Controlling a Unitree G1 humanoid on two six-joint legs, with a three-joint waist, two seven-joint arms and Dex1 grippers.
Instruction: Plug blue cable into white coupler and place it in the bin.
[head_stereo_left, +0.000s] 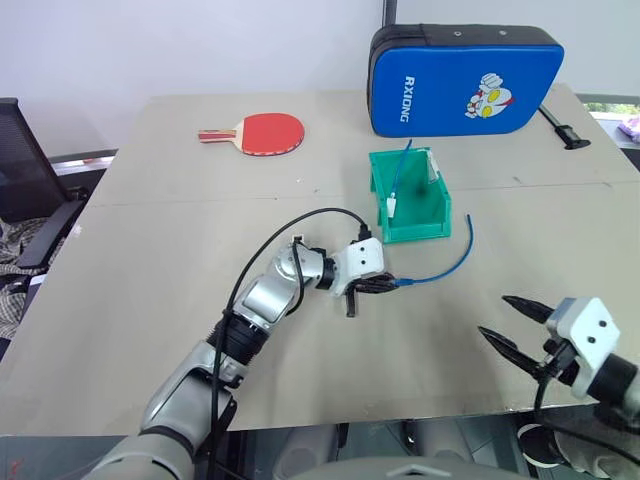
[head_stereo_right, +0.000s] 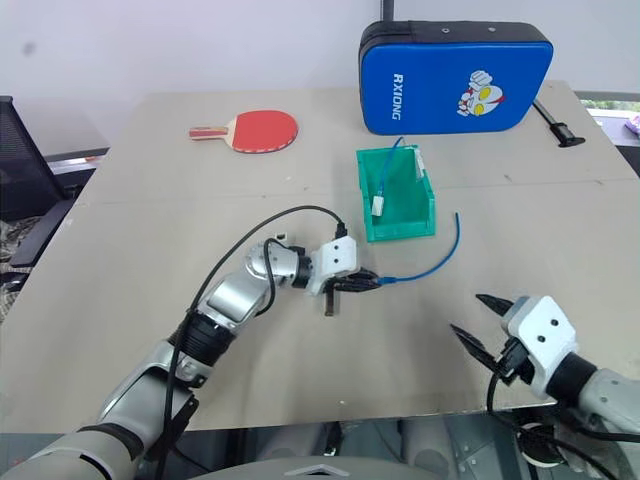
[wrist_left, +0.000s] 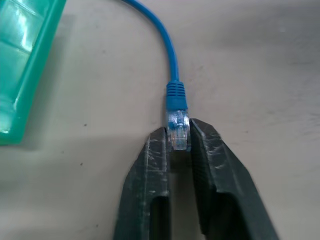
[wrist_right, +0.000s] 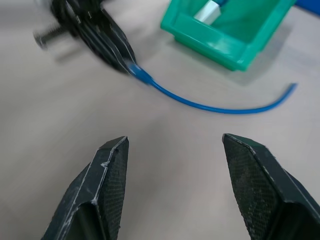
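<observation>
Left gripper (head_stereo_left: 383, 285) is low on the table (head_stereo_left: 170, 250), fingers pinched tight on the clear plug of the blue cable (head_stereo_left: 455, 262) — the cord curves away just beside the green bin (head_stereo_left: 440, 222). Right gripper (head_stereo_left: 515, 325) hovers near the table's front edge — fingers spread wide, holding nothing.

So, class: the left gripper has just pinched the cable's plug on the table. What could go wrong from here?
1. The left gripper clamps only the clear plug of the blue cable, so it could twist or slip out.
2. The trailing cord curves close past the bin and may snag it when lifted.
3. The right gripper is open and empty.
</observation>
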